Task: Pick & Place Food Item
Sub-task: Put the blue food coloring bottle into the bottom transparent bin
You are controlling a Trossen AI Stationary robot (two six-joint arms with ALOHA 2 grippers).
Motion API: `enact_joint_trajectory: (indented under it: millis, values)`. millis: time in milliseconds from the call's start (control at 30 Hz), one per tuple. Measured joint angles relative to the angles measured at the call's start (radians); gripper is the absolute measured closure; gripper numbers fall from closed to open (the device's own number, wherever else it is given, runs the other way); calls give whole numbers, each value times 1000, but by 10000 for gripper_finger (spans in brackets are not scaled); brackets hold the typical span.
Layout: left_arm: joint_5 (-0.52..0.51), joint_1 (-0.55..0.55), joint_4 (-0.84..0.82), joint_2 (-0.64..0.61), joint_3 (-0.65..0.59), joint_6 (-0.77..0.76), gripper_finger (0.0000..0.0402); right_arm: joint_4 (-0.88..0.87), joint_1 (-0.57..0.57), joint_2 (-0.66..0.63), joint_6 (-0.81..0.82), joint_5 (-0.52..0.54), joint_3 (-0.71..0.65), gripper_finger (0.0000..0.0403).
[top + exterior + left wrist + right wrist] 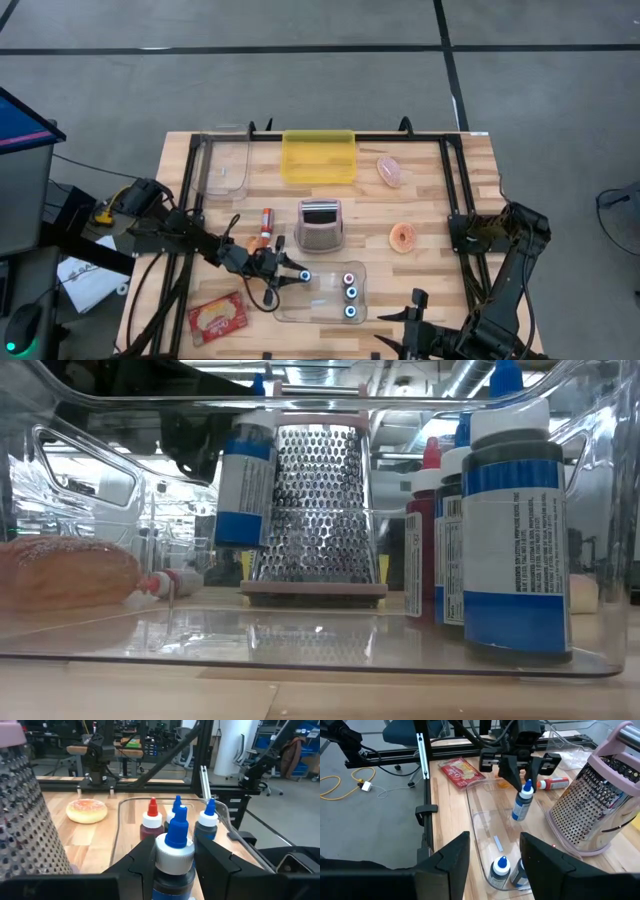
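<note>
Left gripper [522, 767] clamped on neck of blue-capped bottle [522, 806]; bottle hangs near upright, slightly tilted, above open end of clear tray [325, 308]. Three bottles [350, 294] stand at the tray's far end. Right gripper [492, 857] parted, holding nothing, waits at counter [430, 215] edge.

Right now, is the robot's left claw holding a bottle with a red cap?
No, the left gripper is shut on a blue-capped bottle, hanging above the clear tray.
</note>
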Motion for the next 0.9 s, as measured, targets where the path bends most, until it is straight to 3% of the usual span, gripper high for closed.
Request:
enact_joint_trajectory:
  millis: [233, 500, 900]
  values:
    - [-2, -2, 28, 26, -11, 0, 298, 0, 0, 0, 0, 0, 0, 239]
    - [-36, -35, 210, 90, -69, 12, 298, 2, 0, 0, 0, 5, 0, 239]
    - [-44, -46, 223, 116, -70, 18, 285, 6, -8, 0, 0, 10, 0, 239]
